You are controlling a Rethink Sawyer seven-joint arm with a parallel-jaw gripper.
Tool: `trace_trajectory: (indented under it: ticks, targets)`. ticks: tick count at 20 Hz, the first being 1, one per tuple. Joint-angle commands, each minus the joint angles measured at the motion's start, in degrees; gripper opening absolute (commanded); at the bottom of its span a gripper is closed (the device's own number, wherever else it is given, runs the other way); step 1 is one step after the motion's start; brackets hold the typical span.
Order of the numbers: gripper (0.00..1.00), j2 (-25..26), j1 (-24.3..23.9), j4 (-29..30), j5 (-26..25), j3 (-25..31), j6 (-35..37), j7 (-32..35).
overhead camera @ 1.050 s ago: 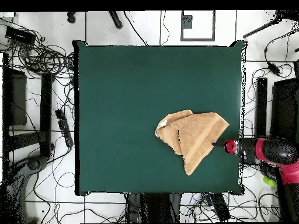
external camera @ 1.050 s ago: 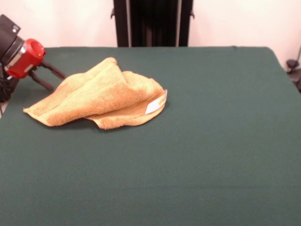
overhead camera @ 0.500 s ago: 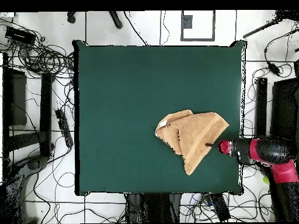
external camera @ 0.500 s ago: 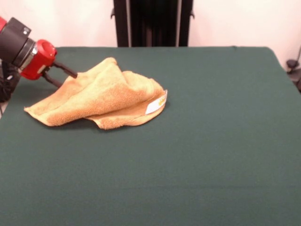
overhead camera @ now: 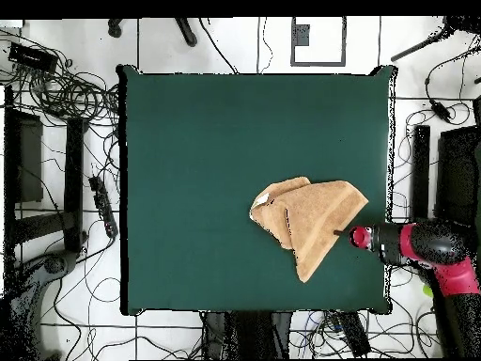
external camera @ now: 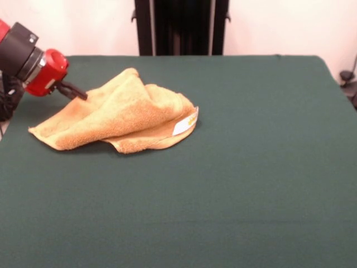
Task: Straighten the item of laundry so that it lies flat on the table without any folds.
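Pale wall; white floor, tangled cables.

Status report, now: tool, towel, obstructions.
Tool shut, tips at the towel's edge; grip on cloth unconfirmed. Towel folded over itself, tag showing, not flat. Table shows no obstructions.

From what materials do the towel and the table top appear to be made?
The towel looks like orange-tan terry cloth: its surface is fuzzy and looped, and it folds softly. Its small tag seems to be smooth white fabric. The table top looks like matte dark green felt, since it shows no shine.
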Motion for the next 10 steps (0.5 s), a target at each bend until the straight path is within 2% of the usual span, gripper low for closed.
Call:
trace_trajectory:
  ticks: [1,7,9,10]
  targets:
    - [0.0,-0.2,3.7,4.0,-6.2,-1.4,-9.4,-12.3]
    - [0.0,-2.3,4.4,6.9,-6.9,-0.2,-12.6,-9.3]
    - [0.0,-6.4,5.3,10.2,-10.4,0.3,-18.3,-5.5]
    - [0.0,-10.9,7.2,12.5,-13.8,-0.7,-22.9,0.0]
